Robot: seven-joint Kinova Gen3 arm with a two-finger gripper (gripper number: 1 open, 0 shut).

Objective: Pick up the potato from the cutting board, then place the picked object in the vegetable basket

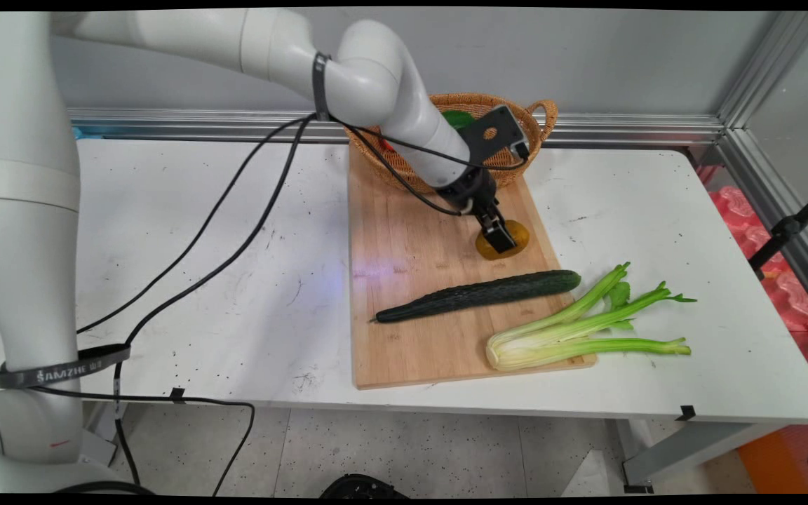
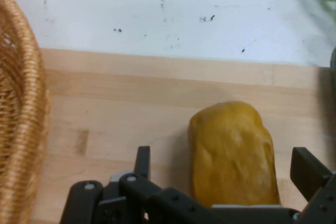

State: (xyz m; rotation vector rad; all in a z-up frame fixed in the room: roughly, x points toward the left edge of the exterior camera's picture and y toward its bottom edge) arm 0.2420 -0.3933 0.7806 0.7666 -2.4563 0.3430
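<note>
A black gripper, fingers spread wide, straddles a yellow-orange potato on a wooden cutting board, near a wicker basket.

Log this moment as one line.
gripper: open, astride potato | potato: on board | nearby: basket, cucumber, celery

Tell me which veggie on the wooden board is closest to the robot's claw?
The yellow-orange potato, right under the open claw. The cucumber and celery lie farther toward the board's near end.
</note>
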